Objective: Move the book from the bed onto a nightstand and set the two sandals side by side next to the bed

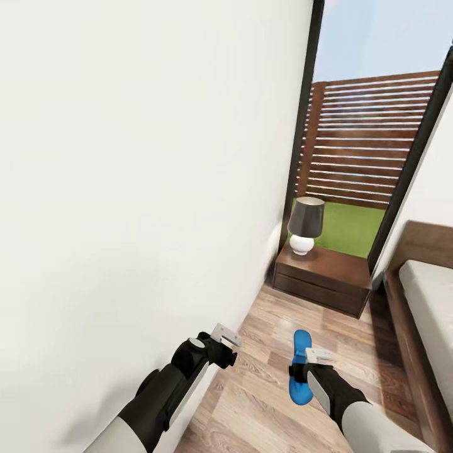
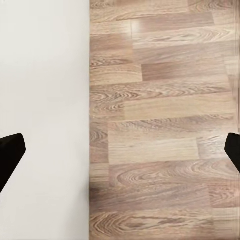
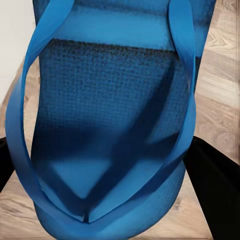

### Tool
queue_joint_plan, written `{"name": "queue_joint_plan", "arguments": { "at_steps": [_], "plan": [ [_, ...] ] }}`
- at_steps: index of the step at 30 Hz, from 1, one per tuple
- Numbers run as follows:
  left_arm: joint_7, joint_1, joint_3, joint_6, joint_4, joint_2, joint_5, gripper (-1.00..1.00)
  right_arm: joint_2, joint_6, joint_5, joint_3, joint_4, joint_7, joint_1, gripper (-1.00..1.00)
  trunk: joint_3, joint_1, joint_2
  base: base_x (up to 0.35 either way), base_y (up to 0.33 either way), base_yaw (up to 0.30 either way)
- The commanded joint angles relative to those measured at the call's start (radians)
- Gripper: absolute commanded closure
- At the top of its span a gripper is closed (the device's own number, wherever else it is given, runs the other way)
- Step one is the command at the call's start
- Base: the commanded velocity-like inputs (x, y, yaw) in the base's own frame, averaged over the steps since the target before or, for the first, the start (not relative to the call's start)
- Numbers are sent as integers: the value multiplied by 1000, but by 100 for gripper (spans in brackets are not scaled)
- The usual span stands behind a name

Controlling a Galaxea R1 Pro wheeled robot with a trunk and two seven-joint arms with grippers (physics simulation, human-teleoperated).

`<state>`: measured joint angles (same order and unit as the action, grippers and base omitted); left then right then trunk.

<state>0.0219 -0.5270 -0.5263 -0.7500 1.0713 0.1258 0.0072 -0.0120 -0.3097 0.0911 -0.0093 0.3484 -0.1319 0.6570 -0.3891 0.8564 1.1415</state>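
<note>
One sandal (image 3: 112,125) sat between right gripper (image 1: 306,365) jaws, clenched on it, above floor (image 1: 264,390). Left gripper (image 1: 225,343) jaws spread, nothing between. Sandal-placing step; next needs lowering beside bed (image 1: 421,302).

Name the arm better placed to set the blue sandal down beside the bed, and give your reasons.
Right. The right gripper is right at the sandal, which sits between its fingers in the right wrist view, and it is on the side nearer the bed. The left gripper hangs open by the wall, empty.
</note>
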Motion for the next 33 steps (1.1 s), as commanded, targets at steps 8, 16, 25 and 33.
{"name": "queue_joint_plan", "arguments": {
  "at_steps": [8, 16, 25, 33],
  "plan": [
    [2, -1, 0, -5, 1, 0, -1, -100, 0, -10, 11, 0, 4, -5, 0, 100, 24, -31, -56, 0, 0, -251],
    [3, -1, -1, -5, 1, 0, -1, -100, 1, -11, 10, 1, 3, -5, -2, 100, 46, -58, -105, 0, 0, -258],
    [3, 1, -1, -5, 2, 0, -1, -100, 1, -11, 10, 2, 2, -5, -2, 100, 46, -58, -105, 0, 0, -234],
    [3, 1, -1, -5, 2, 0, -1, -100, 1, -10, 10, 2, 1, -5, -2, 100, 46, -58, -105, 0, 0, -226]
  ]
}}
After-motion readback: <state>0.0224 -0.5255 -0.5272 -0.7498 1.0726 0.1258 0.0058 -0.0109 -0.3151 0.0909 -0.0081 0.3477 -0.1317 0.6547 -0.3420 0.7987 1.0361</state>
